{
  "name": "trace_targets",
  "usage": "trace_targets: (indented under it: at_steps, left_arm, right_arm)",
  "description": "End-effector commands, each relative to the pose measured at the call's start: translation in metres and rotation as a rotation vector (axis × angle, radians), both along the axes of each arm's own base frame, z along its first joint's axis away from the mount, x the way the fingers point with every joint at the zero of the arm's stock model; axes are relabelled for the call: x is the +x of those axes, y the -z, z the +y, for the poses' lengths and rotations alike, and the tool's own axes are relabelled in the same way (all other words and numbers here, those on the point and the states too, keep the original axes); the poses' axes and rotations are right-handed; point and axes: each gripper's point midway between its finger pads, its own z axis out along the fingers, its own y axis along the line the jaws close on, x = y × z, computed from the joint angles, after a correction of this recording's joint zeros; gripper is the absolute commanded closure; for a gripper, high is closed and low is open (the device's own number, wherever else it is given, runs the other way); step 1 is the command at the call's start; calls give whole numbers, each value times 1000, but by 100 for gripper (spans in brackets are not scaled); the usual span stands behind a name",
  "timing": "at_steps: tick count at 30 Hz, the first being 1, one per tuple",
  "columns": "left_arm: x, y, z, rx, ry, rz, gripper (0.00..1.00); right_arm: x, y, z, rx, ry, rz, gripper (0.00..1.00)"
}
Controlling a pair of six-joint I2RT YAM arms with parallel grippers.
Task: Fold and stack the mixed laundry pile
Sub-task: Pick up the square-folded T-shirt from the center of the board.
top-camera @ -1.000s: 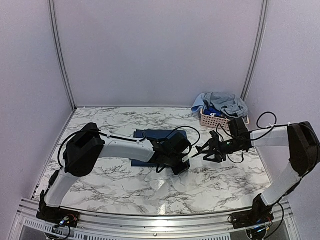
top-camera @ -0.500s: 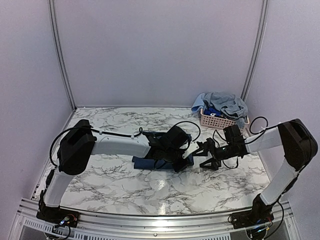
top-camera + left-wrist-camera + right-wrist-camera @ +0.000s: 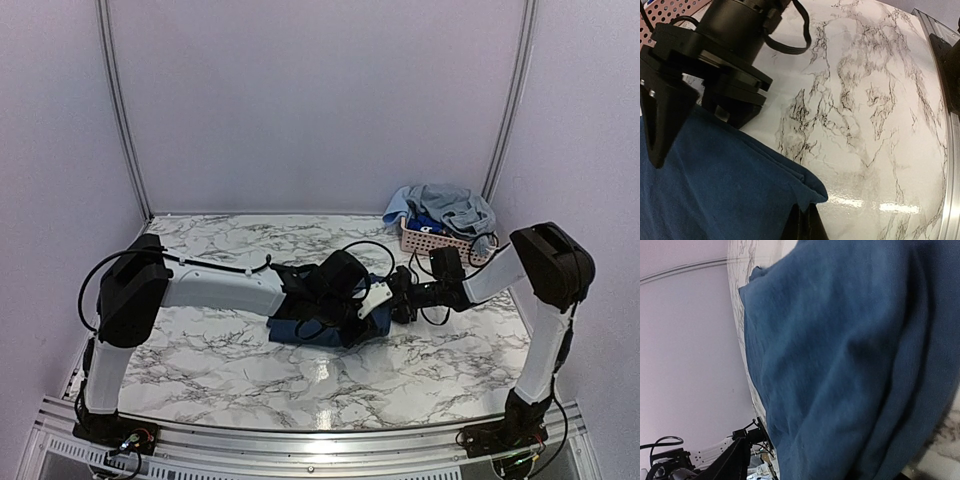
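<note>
Dark navy garment [image 3: 300, 332] part-folded on marble surface [image 3: 430, 370]; left jaws shut on its corner, right jaws apart at its edge, seemingly empty. Blue laundry pile [image 3: 440, 208] waits in pink perforated basket [image 3: 425, 240]; nothing stacked.

soft even light, blurred close-ups

Dark navy shirt [image 3: 715, 190]; white table [image 3: 440, 365] veined grey-black like marble; pink perforated basket [image 3: 432, 241] holding light-blue, grey-blue, bright-blue garments [image 3: 450, 210].

arms [image 3: 220, 288]: white links | joints [image 3: 545, 262]: black housings | cables [image 3: 790, 51]: black, looped
</note>
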Motion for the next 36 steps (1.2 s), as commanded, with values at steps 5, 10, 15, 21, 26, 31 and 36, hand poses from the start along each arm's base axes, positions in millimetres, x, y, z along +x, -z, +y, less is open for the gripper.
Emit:
trace_targets:
  at_steps: [5,10,15,21,26,31,36]
  left_arm:
    - [-8,-36,-4,-79,15,-26,100]
    - [-10,-38,-3,-87,22,-21,100]
    - [-7,-47,2,-93,-1,-35,85]
    - [24,-70,35,-94,-169,-68,1]
    - [65,-81,85,-120,-368,11,1]
    - [90,-69,127,-39,-504,-29,1]
    - [103,-66,154,-3,-585,-31,1]
  right_arm:
    - [15,52,2,-83,85,133,54]
    - [11,62,2,-85,88,162,74]
    - [9,57,0,-102,61,147,100]
    - [8,30,-13,-256,-30,69,100]
    - [0,9,-47,-468,-122,-20,100]
    - [-4,-24,-85,-594,-154,-92,100]
    - [1,-57,-120,-769,-131,-157,100]
